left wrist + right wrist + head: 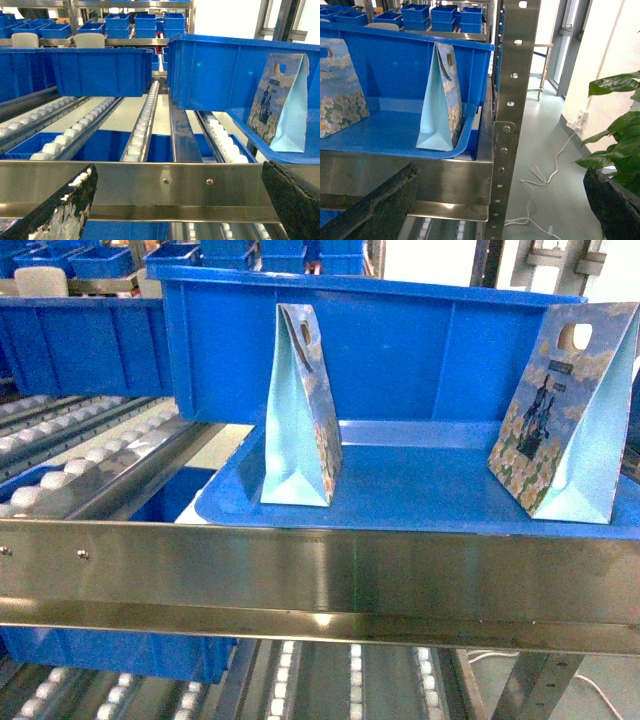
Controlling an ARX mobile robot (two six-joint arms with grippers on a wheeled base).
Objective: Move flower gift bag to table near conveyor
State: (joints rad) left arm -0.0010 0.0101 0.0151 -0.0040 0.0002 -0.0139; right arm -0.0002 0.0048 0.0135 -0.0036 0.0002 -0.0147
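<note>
Two flower gift bags stand upright in a blue tray point(400, 502) on the conveyor point(90, 445). The left bag point(300, 410) is turned edge-on, and the right bag point(565, 415) shows its flower and castle print. Neither gripper appears in the head view. My left gripper point(180, 187) is open and empty in front of the steel front rail point(165, 187), with a bag point(280, 102) far to its right. My right gripper point(500, 197) is open and empty at the rack's right post point(512, 100); a bag point(440, 100) stands up and to its left. The table is out of view.
A tall blue bin point(360, 350) stands behind the tray, with more blue bins point(100, 70) along the roller lanes point(142, 125). The steel front rail point(320, 580) crosses in front of the tray. Right of the rack are grey floor, a white cable point(555, 165) and a leafy plant point(615, 125).
</note>
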